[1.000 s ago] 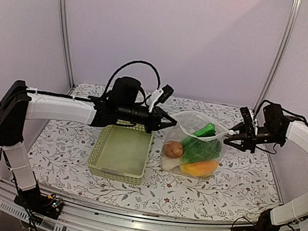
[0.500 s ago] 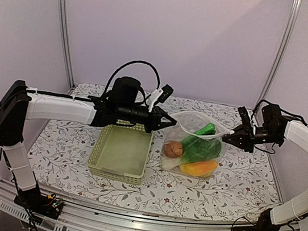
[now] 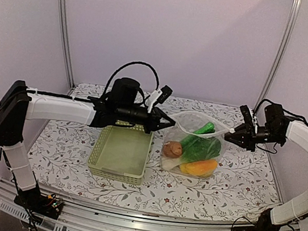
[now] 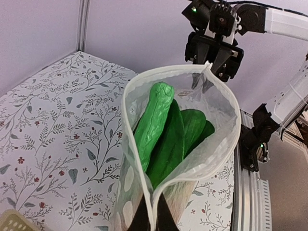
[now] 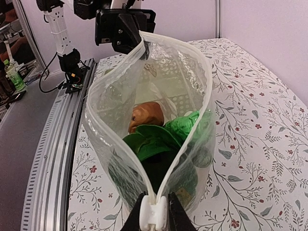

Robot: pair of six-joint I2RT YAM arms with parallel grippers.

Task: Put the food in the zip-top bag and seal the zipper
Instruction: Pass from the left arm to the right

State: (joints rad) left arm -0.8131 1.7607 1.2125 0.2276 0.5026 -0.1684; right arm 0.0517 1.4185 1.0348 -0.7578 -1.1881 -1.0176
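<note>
One floral desk (image 3: 235, 190) carries a pale green basket (image 3: 119, 156) and, just right of it, the zip-top bag (image 3: 184, 122), upright, mouth up, its long axis running left to right. Green, brown and orange food (image 3: 199, 149) sits inside. The zipper (image 5: 153, 204) is clamped at one end by the left fingers (image 4: 138, 221), and the right fingers (image 5: 132, 224) are closing on the other.
</note>
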